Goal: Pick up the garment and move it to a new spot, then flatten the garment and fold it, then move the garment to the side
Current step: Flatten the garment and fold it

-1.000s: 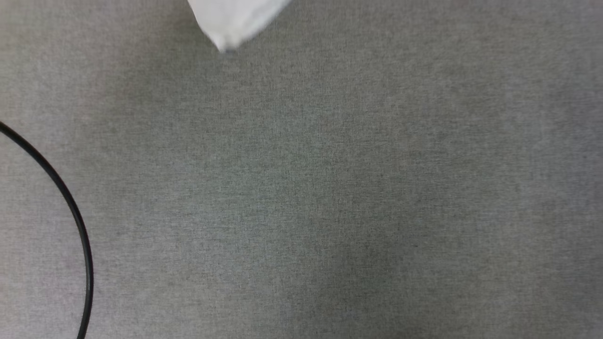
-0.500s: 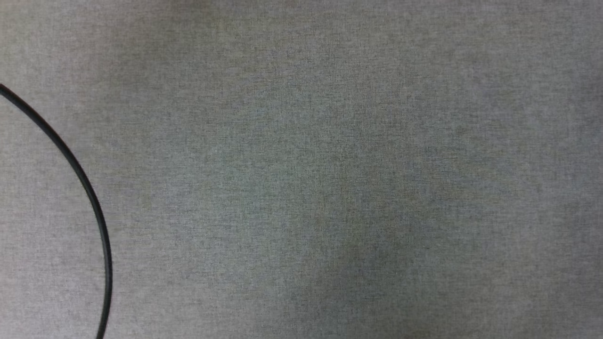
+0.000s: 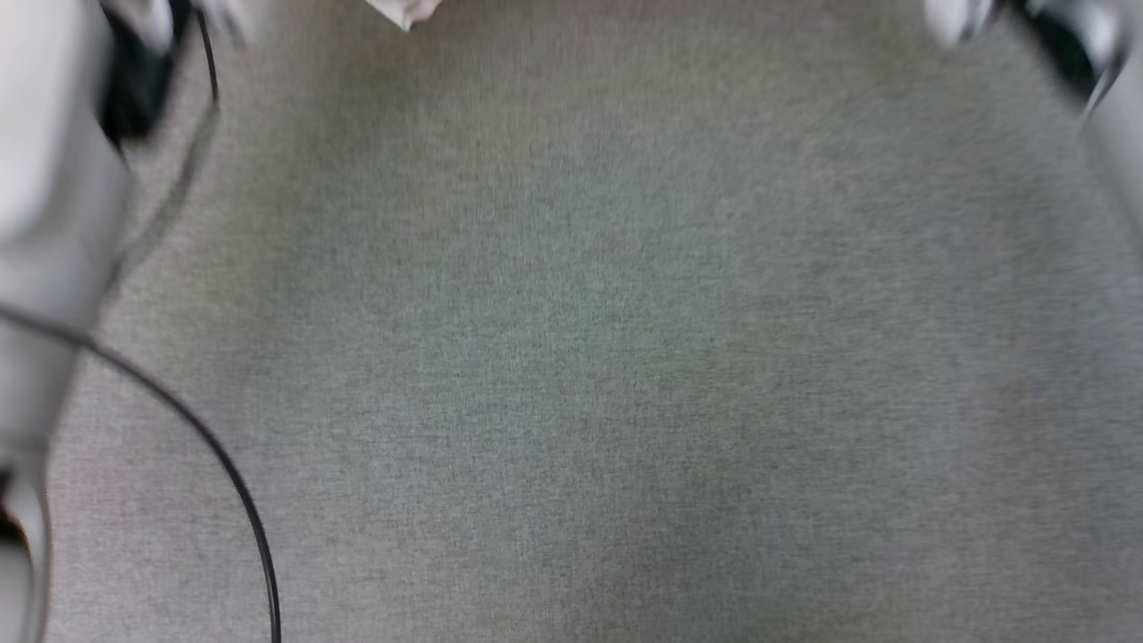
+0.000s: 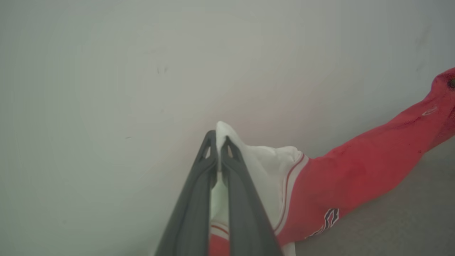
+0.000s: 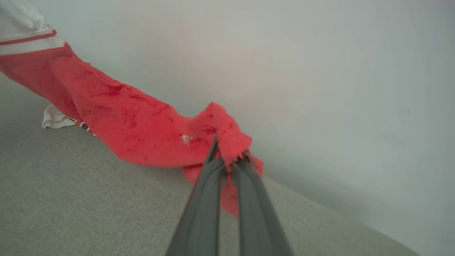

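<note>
- Jersey T-shirt (image 4: pixel 355 167), red with white sleeves, hangs stretched between the two grippers, over a grey woven surface (image 5: pixel 71 199) and in front of a pale wall (image 4: pixel 106 64).
- Both dark fingers of the left gripper (image 4: pixel 218 138) are pressed together on a peak of the white sleeve (image 4: pixel 263 163). The cloth pokes out just past the fingertips and shows again in the slit between the fingers lower down.
- From that grip the sleeve falls away toward the left wrist view's right and meets the striped trim (image 4: pixel 288 185). The red body then runs up to that view's far right edge.
- A bit of black, white-edged lettering (image 4: pixel 328 217) shows low on the red cloth, beside the left fingers, too crumpled to read.
- The right gripper (image 5: pixel 229 156) is clamped on a bunched red edge. One fold flops over the fingertips and a flap hangs just below them.
- From that grip the red cloth sags away toward the right wrist view's upper left. Whether its low middle touches the surface, I cannot tell.
- The head view is blurred. It shows a pale forearm (image 3: pixel 45 179) at the left edge, and a black cable (image 3: pixel 223 464) curving across the grey surface beneath it.
</note>
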Controlling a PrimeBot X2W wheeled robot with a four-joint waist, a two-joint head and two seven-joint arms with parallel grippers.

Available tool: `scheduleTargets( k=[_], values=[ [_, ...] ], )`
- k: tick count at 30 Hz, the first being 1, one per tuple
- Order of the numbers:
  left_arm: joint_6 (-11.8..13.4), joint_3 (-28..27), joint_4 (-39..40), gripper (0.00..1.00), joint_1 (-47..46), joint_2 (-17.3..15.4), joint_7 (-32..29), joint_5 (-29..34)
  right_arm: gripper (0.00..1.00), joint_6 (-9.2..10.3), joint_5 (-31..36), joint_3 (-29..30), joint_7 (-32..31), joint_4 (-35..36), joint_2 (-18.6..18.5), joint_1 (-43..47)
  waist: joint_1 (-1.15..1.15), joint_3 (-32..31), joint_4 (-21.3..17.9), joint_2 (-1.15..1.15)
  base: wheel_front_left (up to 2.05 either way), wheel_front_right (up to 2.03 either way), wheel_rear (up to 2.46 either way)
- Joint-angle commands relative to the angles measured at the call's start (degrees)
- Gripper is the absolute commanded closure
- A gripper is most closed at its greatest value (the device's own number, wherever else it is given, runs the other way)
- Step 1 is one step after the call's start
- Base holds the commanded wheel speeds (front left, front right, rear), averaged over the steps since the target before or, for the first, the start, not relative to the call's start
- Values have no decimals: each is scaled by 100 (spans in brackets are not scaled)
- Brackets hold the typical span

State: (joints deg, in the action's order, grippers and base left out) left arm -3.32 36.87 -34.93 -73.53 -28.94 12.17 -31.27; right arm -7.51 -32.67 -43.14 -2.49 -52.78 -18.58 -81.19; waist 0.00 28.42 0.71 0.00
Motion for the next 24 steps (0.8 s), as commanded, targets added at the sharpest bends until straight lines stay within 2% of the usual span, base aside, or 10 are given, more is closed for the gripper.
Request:
scheduleTargets(
  k=[1, 6, 10, 13, 18, 19, 24],
  values=[
    [47, 50, 108, 100, 391, -54, 41, -55, 100, 4, -100, -99, 90, 48, -83, 284, 0, -265, -49, 0, 0, 0, 0],
    [292, 156, 665, 100, 1981, -209, 113, -303, 100, 4, -539, -629, 253, 340, -365, 1310, 0, -768, -15, 0, 0, 0, 0],
    [601, 253, 1290, 100, 3245, -369, 97, -531, 100, 4, -825, -986, 374, 650, -669, 2044, 0, -1162, -10, 0, 0, 0, 0],
    [866, 349, 1811, 100, 4150, -519, 5, -678, 100, 4, -1013, -1249, 413, 914, -904, 2602, 0, -1468, -5, 0, 0, 0, 0],
    [1450, 338, 2700, 100, 5561, -845, -95, -992, 100, 4, -1288, -1480, 446, 1307, -1243, 3437, 0, -1903, -86, 0, 0, 0, 0],
    [1450, 338, 2700, 100, 5561, -845, -95, -992, 100, 4, -1288, -1480, 446, 1307, -1243, 3437, 0, -1903, -86, 0, 0, 0, 0],
    [1950, 385, 3438, 100, 6695, -1137, -176, -1240, 100, 4, -1499, -1519, 442, 1684, -1611, 4217, 0, -2278, -118, 0, 0, 0, 0]
  ],
)
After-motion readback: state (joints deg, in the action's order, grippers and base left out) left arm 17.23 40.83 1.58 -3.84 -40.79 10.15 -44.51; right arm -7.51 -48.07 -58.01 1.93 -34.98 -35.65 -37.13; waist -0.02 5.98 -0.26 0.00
